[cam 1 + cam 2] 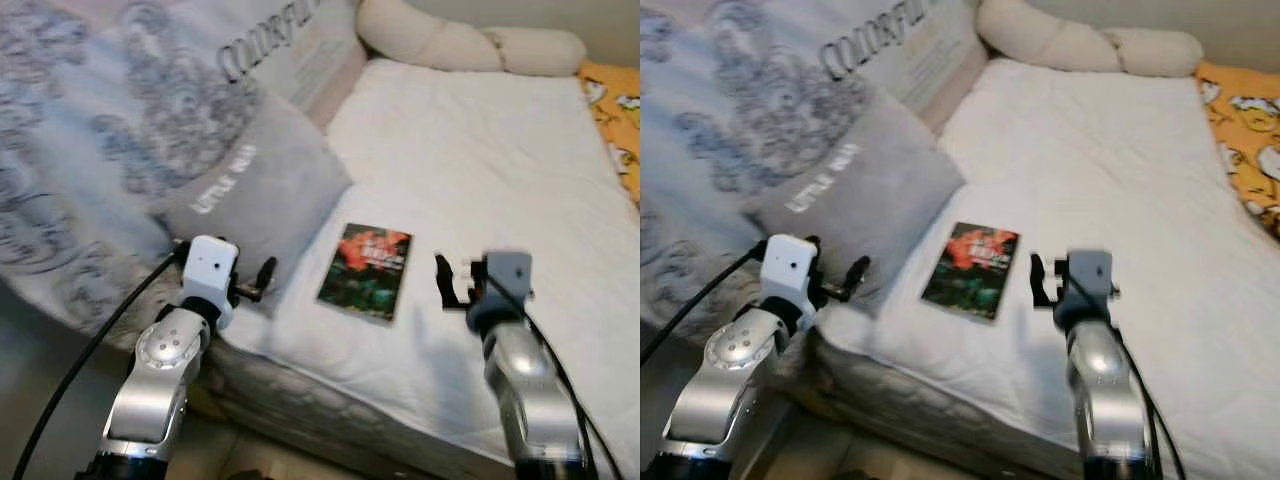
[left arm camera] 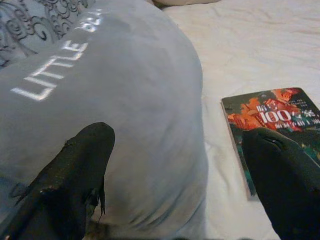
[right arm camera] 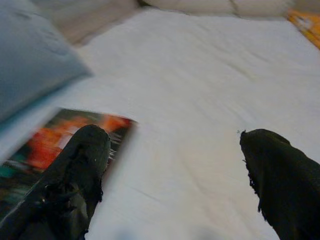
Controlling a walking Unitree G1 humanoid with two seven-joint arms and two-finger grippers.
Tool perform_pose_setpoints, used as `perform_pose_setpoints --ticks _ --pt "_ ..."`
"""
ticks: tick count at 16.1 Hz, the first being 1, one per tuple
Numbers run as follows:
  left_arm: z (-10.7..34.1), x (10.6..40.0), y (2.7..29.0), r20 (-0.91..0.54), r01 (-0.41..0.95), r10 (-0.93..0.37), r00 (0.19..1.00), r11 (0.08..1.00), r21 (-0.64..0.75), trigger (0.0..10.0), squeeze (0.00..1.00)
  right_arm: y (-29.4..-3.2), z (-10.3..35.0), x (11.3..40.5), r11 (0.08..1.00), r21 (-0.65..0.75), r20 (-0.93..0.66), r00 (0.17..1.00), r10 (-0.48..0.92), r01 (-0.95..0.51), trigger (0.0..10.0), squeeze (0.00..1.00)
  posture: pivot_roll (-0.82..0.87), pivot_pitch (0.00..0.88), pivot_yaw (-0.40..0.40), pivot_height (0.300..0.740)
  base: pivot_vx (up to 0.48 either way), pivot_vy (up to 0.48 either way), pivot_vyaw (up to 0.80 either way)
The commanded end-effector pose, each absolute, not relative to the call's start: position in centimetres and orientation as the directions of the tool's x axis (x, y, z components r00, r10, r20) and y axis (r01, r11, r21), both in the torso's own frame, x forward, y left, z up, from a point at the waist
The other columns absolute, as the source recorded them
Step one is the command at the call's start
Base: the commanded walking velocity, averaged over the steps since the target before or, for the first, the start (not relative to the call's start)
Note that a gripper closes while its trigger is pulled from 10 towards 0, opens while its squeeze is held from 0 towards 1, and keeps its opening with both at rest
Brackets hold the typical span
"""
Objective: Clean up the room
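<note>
Left end effector (image 1: 262,279), fingers spread, empty, over grey pillow (image 1: 262,190) corner at bed (image 1: 480,150) edge. Right end effector (image 1: 447,281), spread, empty, just right of book (image 1: 365,271). Book flat on white sheet between both, long axis running away; right arm probably nearer. Bolster (image 1: 470,42) beyond; path clear.

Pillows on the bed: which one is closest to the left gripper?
The square grey pillow printed "LITTLE"; the left gripper, fingers open, hovers at its near corner. The long cream bolster pillow lies far off at the head of the white bed.
</note>
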State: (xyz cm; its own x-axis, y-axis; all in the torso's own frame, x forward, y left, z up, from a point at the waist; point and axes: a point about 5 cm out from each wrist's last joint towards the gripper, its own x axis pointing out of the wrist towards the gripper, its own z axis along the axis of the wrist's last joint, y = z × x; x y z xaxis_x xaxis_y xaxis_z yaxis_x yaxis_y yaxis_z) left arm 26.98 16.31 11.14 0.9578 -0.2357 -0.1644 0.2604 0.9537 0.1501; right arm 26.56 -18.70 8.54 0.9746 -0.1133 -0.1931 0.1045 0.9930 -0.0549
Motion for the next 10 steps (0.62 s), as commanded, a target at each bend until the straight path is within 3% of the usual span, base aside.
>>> perform_pose_setpoints --ticks 1,3,10 --pt "11.4 26.8 16.4 -0.157 0.241 -0.217 0.963 0.959 0.149 10.0 0.24 -19.3 8.8 26.1 0.984 -0.063 -0.211 0.961 -0.176 0.167 10.0 1.0 0.01 0.0 0.027 0.74 0.0 -0.416 0.0" --pt "11.3 26.7 16.7 -0.169 0.236 -0.208 0.964 0.956 0.172 10.0 0.24 -19.2 9.0 26.0 0.977 -0.146 -0.179 0.967 -0.182 0.157 10.0 1.0 0.01 0.0 0.028 0.74 0.0 -0.418 0.0" --pt "11.3 26.8 16.4 -0.165 0.221 -0.194 0.967 0.961 0.167 10.0 0.24 -18.8 9.6 26.1 0.981 -0.121 -0.184 0.967 -0.175 0.154 10.0 1.0 0.01 0.0 0.02 0.74 0.0 -0.417 0.0"
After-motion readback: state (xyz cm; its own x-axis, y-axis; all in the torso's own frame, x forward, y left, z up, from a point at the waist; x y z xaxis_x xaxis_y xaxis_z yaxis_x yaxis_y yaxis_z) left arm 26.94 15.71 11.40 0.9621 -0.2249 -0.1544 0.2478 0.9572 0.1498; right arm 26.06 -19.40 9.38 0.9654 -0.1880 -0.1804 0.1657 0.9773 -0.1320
